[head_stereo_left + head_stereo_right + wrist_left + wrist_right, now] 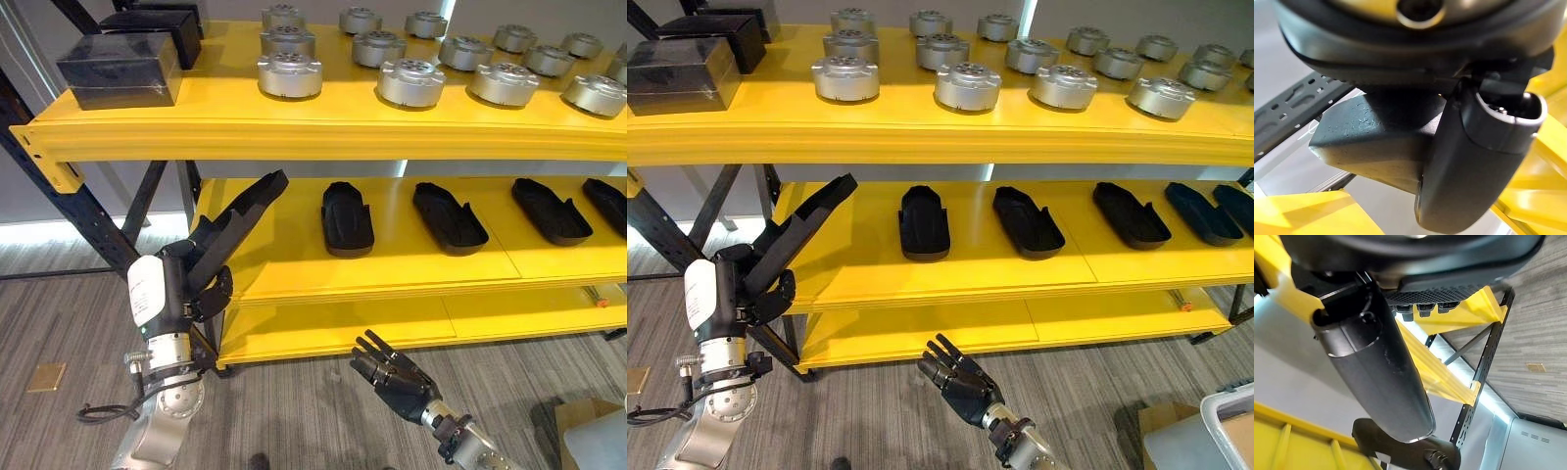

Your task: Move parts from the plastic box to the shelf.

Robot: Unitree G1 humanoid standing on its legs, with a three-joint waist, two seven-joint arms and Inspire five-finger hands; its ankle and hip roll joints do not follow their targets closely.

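The right hand (397,375) is nearest, low over the grey plank floor (294,411) in front of the shelf (323,127), its fingers straight and spread with nothing in them. The left hand (186,289) is raised at the shelf's left end, its fingers and thumb curled round a long black part (240,220) that slants up toward the underside of the top board. In the left wrist view the thumb (1484,161) lies against the part's dark body (1371,142).

Past the held part, the middle board of the shelf carries a row of similar black parts (348,217) lying flat side by side, well apart from one another. The left end of that board, just beside the held part, is bare yellow.

The top board holds many round silver metal pieces (411,80) in rows, and at its left end three black blocks (120,69), one behind the other. A dark blue upright (59,196) with diagonal braces supports the shelf on the left.

At the lower right corner, a pale plastic box (1215,431) stands on the floor, well apart from both hands.
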